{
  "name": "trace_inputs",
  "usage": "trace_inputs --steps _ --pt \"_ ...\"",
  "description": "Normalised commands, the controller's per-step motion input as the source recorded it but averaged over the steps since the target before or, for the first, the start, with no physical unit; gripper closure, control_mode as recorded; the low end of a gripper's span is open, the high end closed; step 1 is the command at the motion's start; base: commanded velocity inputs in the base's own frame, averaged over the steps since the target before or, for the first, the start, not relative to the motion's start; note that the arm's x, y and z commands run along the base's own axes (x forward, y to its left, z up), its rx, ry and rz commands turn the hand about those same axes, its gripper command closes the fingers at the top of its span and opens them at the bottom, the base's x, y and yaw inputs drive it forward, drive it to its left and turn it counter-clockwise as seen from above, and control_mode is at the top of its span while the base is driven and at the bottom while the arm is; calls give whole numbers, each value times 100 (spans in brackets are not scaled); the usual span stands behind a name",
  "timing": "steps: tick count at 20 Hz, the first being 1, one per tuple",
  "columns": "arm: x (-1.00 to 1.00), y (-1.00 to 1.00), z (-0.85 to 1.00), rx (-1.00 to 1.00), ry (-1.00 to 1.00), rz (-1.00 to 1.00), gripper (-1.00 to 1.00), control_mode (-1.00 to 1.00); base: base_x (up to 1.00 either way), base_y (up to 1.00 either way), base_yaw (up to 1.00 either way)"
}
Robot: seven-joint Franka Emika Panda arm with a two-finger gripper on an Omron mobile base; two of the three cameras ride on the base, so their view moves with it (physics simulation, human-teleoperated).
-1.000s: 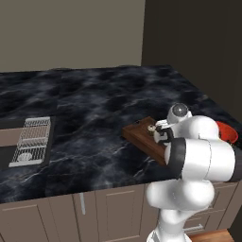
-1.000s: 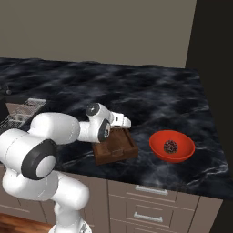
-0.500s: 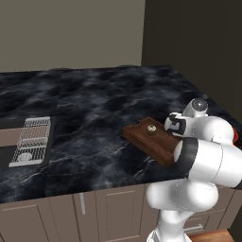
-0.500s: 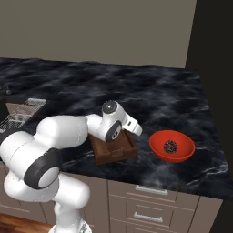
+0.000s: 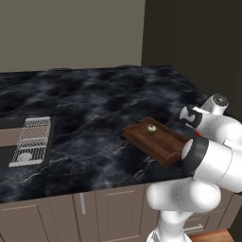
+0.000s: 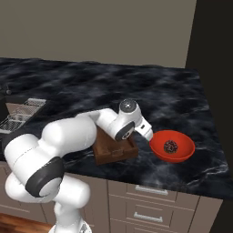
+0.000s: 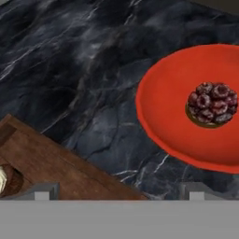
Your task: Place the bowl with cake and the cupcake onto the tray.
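The bowl with cake point(image 6: 181, 153) is a wide red-orange bowl on the black marble counter, right of the tray, with a dark speckled cake piece point(image 6: 170, 146) at its centre. In the hand view the bowl point(image 7: 163, 112) lies at upper right and the cake point(image 7: 212, 103) near the right edge. The dark wooden tray point(image 5: 163, 144) carries the cupcake point(image 5: 151, 128), which also peeks in at the hand view's left edge point(image 7: 3, 179) on the tray point(image 7: 42, 163). My gripper point(image 7: 116, 191) hangs open and empty over bare counter between tray and bowl, beside the bowl's left rim point(image 6: 149, 135).
A white wire rack point(image 5: 32, 140) sits at a sink far left on the counter. The counter's right edge point(image 6: 218, 150) runs close beyond the bowl, and its front edge lies just below bowl and tray. A dark wall stands to the right.
The arm has swung right, off the tray and toward the bowl. The cupcake stays on the tray and is now uncovered in the left base view. The jaws stayed open.
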Motion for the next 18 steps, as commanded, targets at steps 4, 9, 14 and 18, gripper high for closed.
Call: trace_inputs --steps 4,9,14,18 --pt "-23 -49 0 10 0 0 -100 -100 0 0 0" --pt "-31 -50 0 7 0 0 -100 -100 0 0 0" --pt "-44 -36 -8 6 0 -1 -100 -100 0 0 0" --pt "-38 -21 -29 7 0 -2 -100 -100 0 0 0"
